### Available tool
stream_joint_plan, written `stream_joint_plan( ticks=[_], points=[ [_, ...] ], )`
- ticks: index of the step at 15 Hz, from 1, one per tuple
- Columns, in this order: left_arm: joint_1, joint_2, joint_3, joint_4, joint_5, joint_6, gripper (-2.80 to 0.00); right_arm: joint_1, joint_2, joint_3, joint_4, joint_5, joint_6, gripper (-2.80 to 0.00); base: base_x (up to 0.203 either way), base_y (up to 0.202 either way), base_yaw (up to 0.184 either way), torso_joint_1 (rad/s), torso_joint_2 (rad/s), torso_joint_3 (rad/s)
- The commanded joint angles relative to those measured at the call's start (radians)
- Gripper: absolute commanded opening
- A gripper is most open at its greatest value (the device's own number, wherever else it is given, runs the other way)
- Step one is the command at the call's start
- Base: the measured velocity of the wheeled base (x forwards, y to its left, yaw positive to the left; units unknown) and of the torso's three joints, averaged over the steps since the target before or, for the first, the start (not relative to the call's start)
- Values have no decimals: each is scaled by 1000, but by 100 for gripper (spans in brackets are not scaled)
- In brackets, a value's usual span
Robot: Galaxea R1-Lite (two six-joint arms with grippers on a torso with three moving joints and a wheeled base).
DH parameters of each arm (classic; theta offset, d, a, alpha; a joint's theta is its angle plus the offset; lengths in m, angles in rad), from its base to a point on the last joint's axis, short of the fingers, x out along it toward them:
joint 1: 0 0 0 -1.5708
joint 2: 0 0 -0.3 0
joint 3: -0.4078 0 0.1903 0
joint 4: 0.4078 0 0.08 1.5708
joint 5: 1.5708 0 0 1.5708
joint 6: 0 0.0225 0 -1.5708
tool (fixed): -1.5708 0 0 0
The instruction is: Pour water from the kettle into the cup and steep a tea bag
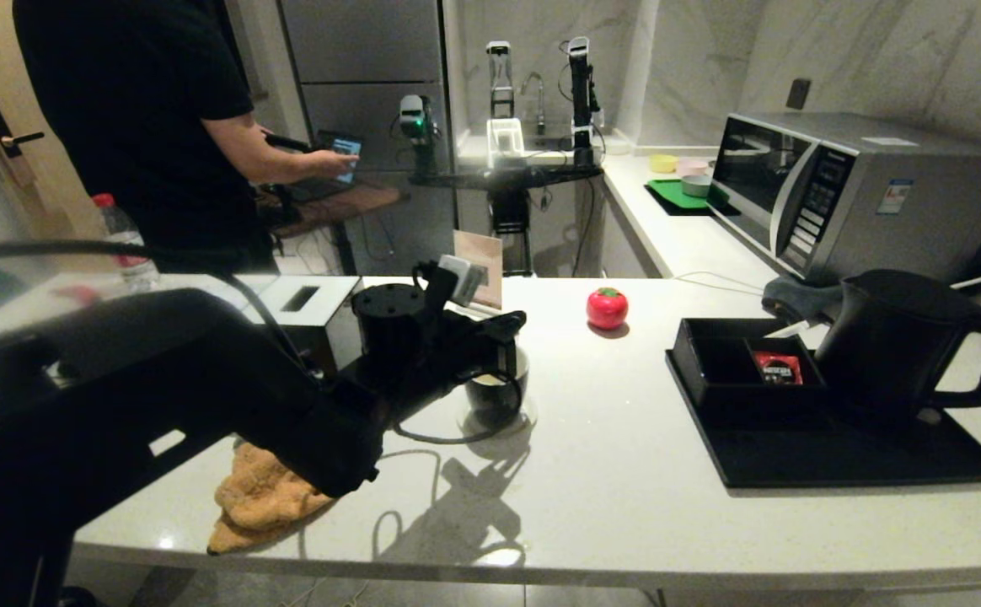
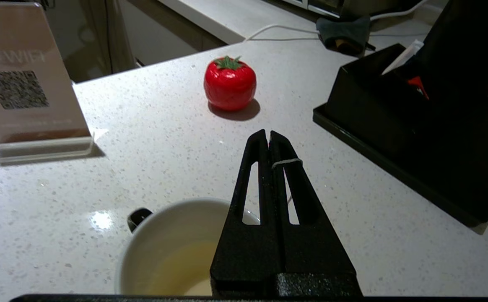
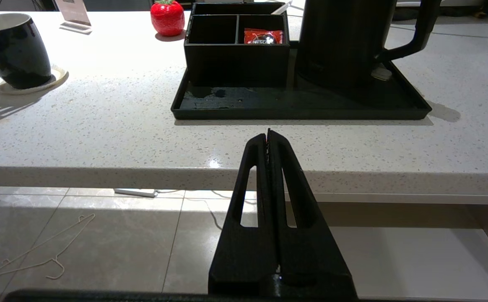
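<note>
Left tool (image 2: pixel 268 135) over cup (image 2: pixel 172 235), fingers pinched on tea bag string (image 2: pixel 286 162); water (image 2: pixel 181 268) inside. Right tool (image 3: pixel 268 133) closed, empty, off counter's (image 3: pixel 101 126) front edge.

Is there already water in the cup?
Yes. The left wrist view shows pale yellowish water against the white inside of the cup, under the shut left gripper with a thin string around one finger.

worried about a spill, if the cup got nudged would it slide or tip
The cup looks tapered toward its base and sits on a small coaster, so it probably tips easily. Water inside would likely slosh. The left gripper holds a string above it.
</note>
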State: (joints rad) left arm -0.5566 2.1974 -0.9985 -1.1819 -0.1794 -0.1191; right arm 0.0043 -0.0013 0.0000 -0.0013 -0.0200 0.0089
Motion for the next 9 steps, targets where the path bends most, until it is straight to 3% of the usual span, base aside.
stream_joint_plan(
  ticks=[1, 9],
  points=[
    [-6, 21, 6, -7, -2, -2, -280, 0, 1, 0, 0, 0, 0, -280, 0, 0, 0, 0, 0, 0],
    [-6, 2, 1, -6, 0, -2, -280, 0, 1, 0, 0, 0, 0, -280, 0, 0, 0, 0, 0, 0]
  ],
)
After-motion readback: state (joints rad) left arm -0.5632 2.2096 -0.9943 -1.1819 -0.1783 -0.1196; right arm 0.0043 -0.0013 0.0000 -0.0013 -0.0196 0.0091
